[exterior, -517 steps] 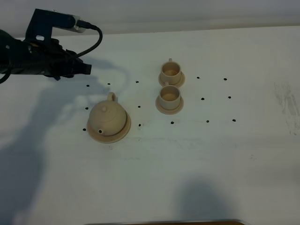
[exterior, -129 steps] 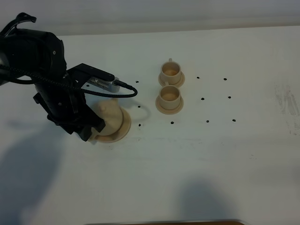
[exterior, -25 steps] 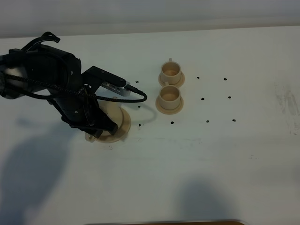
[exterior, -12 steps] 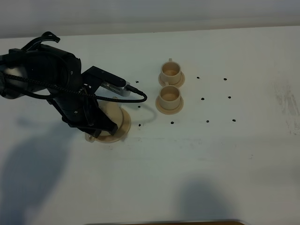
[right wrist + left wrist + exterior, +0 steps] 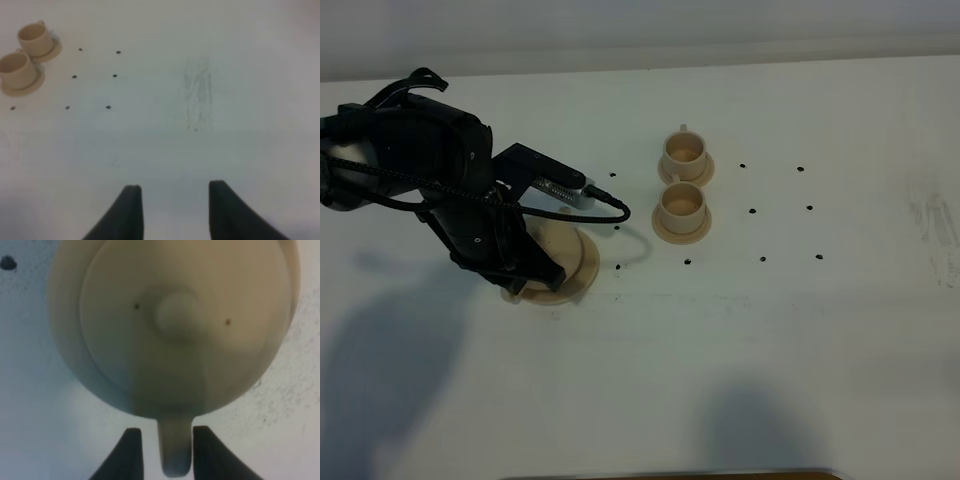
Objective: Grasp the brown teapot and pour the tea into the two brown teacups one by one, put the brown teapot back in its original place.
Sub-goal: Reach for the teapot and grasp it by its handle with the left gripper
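Note:
In the left wrist view the brown teapot (image 5: 175,325) fills the picture from above, its lid knob in the middle. Its loop handle (image 5: 175,450) runs between the two fingers of my left gripper (image 5: 166,430). One finger lies almost against the handle; a thin strip of table shows beside the other. From the high camera my left arm (image 5: 470,200) covers most of the teapot (image 5: 552,240), which stands on its original place, the wide saucer (image 5: 588,262). The two brown teacups (image 5: 684,152) (image 5: 680,204) sit on small saucers to the right. My right gripper (image 5: 172,192) hangs open over bare table.
Small black dots (image 5: 752,212) mark the white table around the cups. A faint scuff (image 5: 200,95) lies on the table ahead of the right gripper. The cups (image 5: 34,36) (image 5: 16,70) also show far off in the right wrist view.
My left gripper's fingers have drawn in around the teapot handle, and the left arm has moved well down and across. Teapot, cups and right arm have not moved.

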### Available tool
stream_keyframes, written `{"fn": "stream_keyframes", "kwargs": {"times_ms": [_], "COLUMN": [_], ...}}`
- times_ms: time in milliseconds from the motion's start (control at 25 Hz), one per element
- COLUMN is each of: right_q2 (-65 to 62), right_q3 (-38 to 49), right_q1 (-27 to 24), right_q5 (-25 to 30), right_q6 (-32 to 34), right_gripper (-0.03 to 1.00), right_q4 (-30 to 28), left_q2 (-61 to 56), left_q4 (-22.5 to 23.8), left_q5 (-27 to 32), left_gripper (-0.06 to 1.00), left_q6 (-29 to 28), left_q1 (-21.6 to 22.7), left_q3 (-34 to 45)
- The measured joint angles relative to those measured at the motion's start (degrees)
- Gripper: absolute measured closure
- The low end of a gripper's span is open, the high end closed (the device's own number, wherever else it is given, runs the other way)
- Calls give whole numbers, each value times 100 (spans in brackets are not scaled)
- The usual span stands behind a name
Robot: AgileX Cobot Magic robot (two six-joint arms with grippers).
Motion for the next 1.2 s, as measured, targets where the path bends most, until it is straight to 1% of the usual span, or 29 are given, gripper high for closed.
{"fn": "stream_keyframes", "kwargs": {"times_ms": [80, 200, 280, 880, 1200], "right_q2": [0, 0, 0, 0, 0], "right_q3": [0, 0, 0, 0, 0], "right_q1": [0, 0, 0, 0, 0], "right_q5": [0, 0, 0, 0, 0], "right_q6": [0, 0, 0, 0, 0], "right_gripper": [66, 66, 66, 66, 66], "right_q4": [0, 0, 0, 0, 0], "left_q2": [0, 0, 0, 0, -221], "left_q4": [0, 37, 100, 326, 401], "left_q5": [12, 28, 34, 8, -201], "left_gripper": [67, 75, 77, 77, 77], "left_q6": [0, 0, 0, 29, 212], "left_q1": [11, 37, 45, 45, 50], "left_q3": [0, 0, 0, 0, 0]}}
